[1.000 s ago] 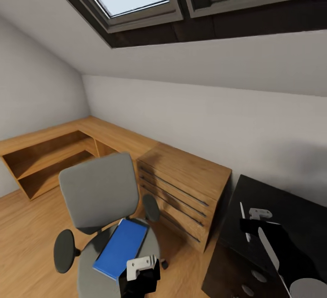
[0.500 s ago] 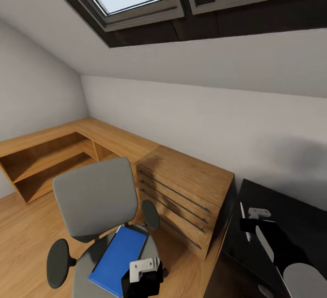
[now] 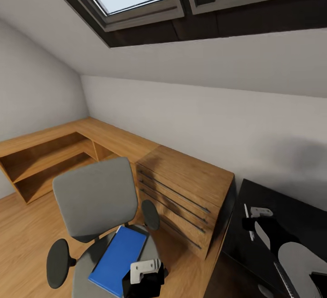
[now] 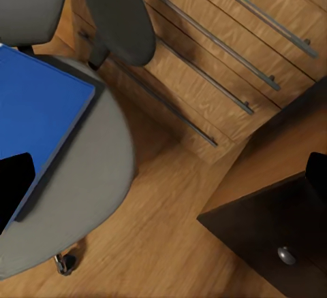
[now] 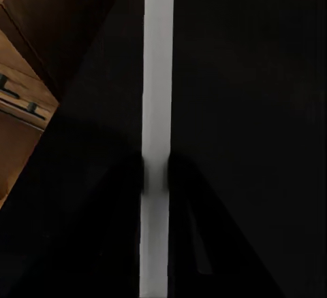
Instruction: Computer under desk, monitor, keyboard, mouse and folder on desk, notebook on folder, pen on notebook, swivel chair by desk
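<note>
Right gripper (image 5: 156,173) pinches the pen (image 5: 157,73) just above the desk (image 3: 290,216), probably parking it. Left gripper (image 3: 144,271) hovers over the folder (image 3: 118,255); grip state unclear.

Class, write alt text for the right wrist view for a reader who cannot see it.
A slim white pen lies on the black desk, with the right gripper closed around it. Part of a wooden dresser shows beside the desk.
</note>
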